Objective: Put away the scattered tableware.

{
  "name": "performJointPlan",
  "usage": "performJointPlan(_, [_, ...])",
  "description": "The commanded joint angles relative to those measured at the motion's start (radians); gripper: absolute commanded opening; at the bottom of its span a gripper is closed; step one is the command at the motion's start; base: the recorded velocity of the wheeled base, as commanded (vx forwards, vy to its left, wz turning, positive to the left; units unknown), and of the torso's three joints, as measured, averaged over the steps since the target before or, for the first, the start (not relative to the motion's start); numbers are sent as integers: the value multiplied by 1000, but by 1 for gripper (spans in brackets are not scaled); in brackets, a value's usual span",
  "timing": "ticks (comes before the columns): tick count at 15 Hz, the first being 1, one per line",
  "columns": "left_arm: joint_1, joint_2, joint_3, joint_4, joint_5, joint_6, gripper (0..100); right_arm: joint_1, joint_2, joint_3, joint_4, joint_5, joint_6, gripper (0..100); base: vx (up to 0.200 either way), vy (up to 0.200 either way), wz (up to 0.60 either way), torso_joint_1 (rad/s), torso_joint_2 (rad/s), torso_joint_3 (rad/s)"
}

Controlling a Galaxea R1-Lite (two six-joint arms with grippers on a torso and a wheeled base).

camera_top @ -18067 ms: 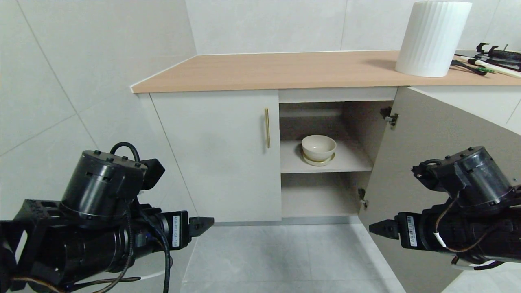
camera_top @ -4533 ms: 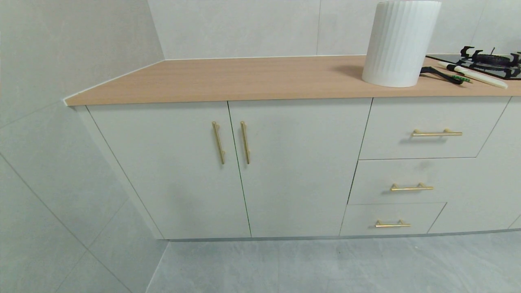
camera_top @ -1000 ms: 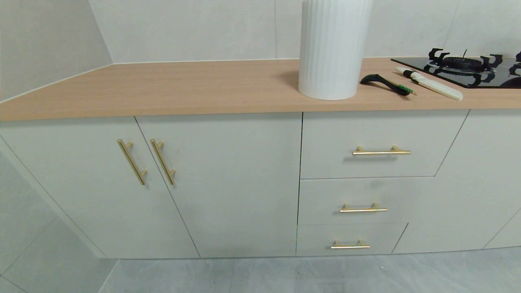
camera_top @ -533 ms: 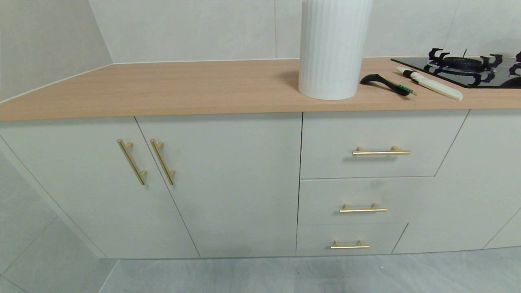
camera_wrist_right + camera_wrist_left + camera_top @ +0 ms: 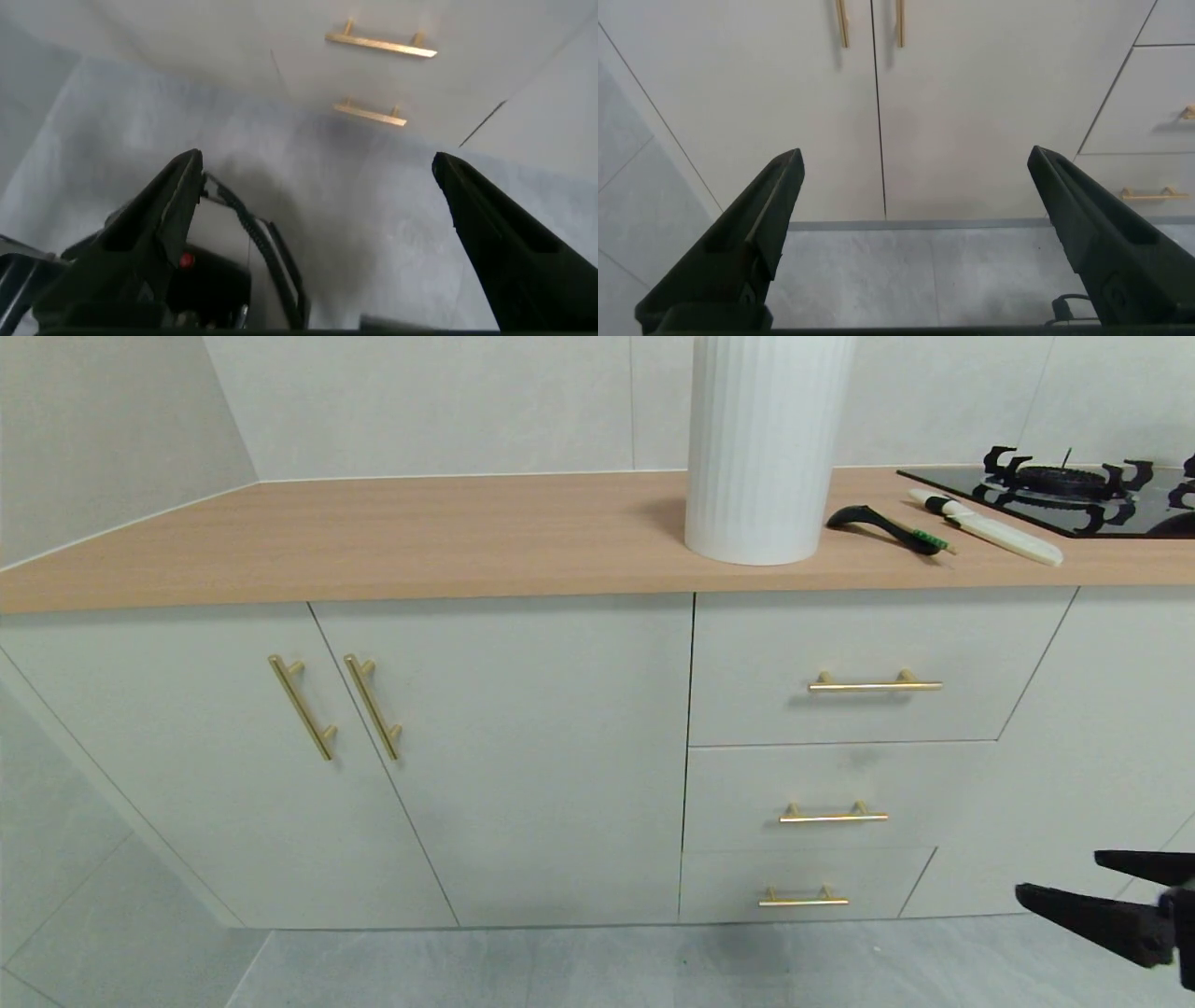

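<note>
**Tableware lies on the counter; both grippers open, holding nothing**

In the upper right of the head view, the loose tableware rests on the wooden countertop (image 5: 420, 537). It sits between a tall white ribbed cylinder (image 5: 761, 448) and the black hob (image 5: 1064, 490). A black-handled utensil (image 5: 882, 529) with a curved, glossy end lies just beside the cylinder's base. A thin green-tipped stick (image 5: 934, 539) lies against its far end. Near them, a pale long utensil (image 5: 990, 528), cream-coloured with a dark band near one end, lies at a slant, with that banded end at the hob's edge.

Below the counter, two cabinet doors (image 5: 523, 756) with upright brass handles are closed, and three drawers (image 5: 868, 672) with brass bar handles sit to their right.

The right gripper (image 5: 1057, 875) shows at the lower right edge of the head view, its fingers spread apart, well below the tableware. Its wrist view shows the right gripper (image 5: 316, 159) wide open above the grey floor (image 5: 374, 187). The left gripper (image 5: 915, 159) is likewise spread wide, facing the closed doors.
</note>
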Motion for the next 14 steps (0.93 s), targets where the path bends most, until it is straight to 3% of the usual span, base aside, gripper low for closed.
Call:
performJointPlan(1, [0,1,0,0,0,0,100,17,273,-104,-40,-3,-10,100,0,0,0,0,0,0])
performJointPlan(9, [0,1,0,0,0,0,100,30,546,-55,-322,-23,-9,100,0,0,0,0,0,0])
performJointPlan(14, [0,1,0,0,0,0,100,51,785,-30,-607,-138,63,100,0,0,0,0,0,0])
